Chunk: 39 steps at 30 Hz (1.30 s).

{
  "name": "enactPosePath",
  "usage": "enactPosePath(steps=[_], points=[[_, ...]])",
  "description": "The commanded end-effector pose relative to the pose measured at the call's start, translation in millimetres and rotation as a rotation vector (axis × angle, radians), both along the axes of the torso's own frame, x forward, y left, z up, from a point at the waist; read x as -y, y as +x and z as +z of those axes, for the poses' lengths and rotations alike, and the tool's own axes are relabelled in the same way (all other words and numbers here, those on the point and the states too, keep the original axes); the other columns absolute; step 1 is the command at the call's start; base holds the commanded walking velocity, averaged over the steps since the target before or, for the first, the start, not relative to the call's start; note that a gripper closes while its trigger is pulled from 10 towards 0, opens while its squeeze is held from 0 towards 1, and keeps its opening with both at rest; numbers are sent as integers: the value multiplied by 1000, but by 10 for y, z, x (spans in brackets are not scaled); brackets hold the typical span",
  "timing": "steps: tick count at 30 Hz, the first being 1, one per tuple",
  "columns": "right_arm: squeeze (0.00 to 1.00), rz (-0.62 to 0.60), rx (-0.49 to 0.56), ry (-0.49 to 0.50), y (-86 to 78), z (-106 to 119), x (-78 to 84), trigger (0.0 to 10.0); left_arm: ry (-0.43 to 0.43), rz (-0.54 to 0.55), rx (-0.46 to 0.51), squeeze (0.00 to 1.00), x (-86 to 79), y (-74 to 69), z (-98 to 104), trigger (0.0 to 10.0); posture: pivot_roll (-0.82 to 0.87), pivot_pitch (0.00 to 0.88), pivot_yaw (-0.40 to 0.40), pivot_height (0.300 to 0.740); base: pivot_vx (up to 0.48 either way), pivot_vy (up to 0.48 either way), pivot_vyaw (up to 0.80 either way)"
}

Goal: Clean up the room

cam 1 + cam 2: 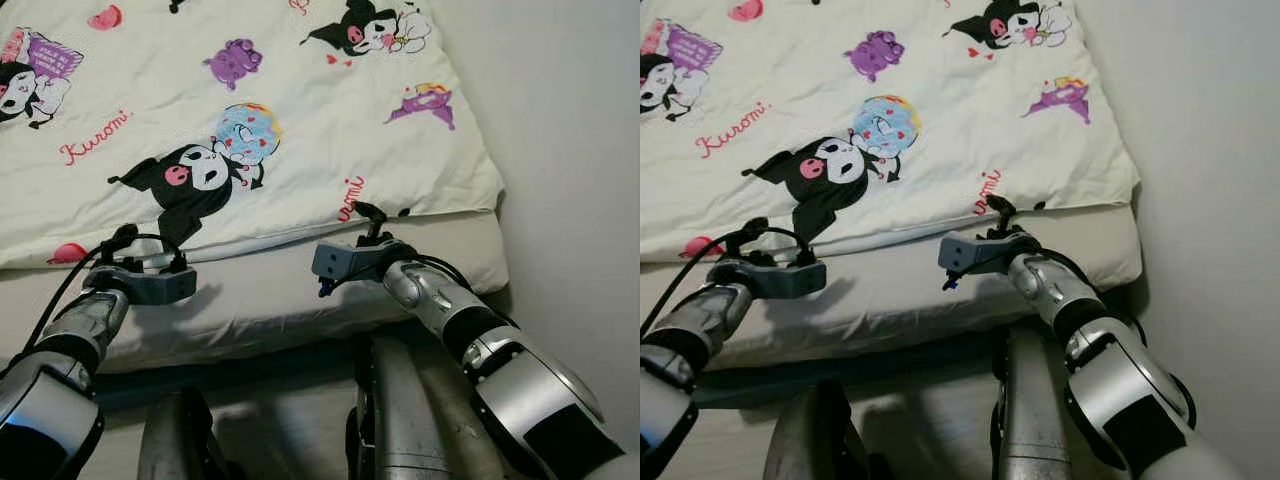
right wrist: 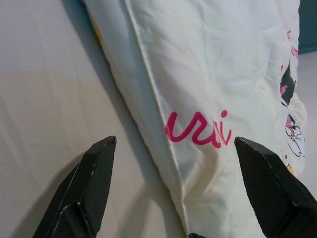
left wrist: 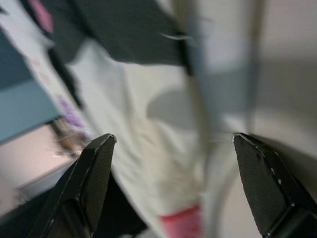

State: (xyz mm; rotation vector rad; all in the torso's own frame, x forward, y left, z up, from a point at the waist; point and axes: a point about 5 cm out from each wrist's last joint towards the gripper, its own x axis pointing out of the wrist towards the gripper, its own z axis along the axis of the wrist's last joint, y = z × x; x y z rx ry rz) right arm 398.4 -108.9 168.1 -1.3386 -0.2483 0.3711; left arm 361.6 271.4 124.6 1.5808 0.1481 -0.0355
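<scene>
Reaching forward over the bed (image 1: 300, 300), I hold both arms out at the near hem of the blanket (image 1: 300, 110), a cream cover printed with dark cartoon figures and pink script. On the left, my left fingers (image 3: 94, 178) are spread apart with nothing between them, hovering just above the hem where the blanket meets the bare mattress sheet (image 2: 44, 99). On the right, my right fingers (image 2: 94, 183) are likewise spread and empty, poised over the hem beside a pink printed word. The blanket lies flat across the bed, its right corner near the wall (image 1: 570, 150).
</scene>
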Motion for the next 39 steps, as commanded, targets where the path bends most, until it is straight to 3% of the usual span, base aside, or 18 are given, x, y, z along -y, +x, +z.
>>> enactPosePath(steps=[1,3,8,13,15,22,30,38,39], points=[[0,26,-11,-4,-22,-36,-51,10000,-42,26,-137,0,-67,-155,-264,10000,-201,497,6,456,0,0,0],[0,28,-9,2,-17,-19,-59,10000,-30,43,-227,0,-131,-228,-357,10000,-203,492,5,456,0,0,0],[0,39,1,5,-12,15,-58,10000,47,39,-245,0,-147,-216,-342,10000,-214,491,1,456,0,0,0],[0,47,6,9,-13,26,-63,10000,119,41,-200,0,-139,-157,-258,10000,-244,496,4,456,0,0,0],[0,63,9,11,-24,26,-74,10000,169,43,-140,0,-128,-94,-155,10000,-266,487,2,456,0,0,0],[0,94,23,19,-34,65,-74,10000,232,58,-39,0,-136,-16,12,10000,-294,479,-7,456,0,0,0],[0,106,29,22,-35,87,-82,10000,214,74,49,0,-79,96,213,10000,-291,479,-2,456,0,0,0],[0,104,32,22,-33,97,-72,10000,168,115,53,0,-115,105,253,10000,-282,475,0,456,0,0,0],[0,102,32,22,-30,101,-65,10000,144,126,30,0,-132,97,239,0,-281,478,0,456,0,0,0]])
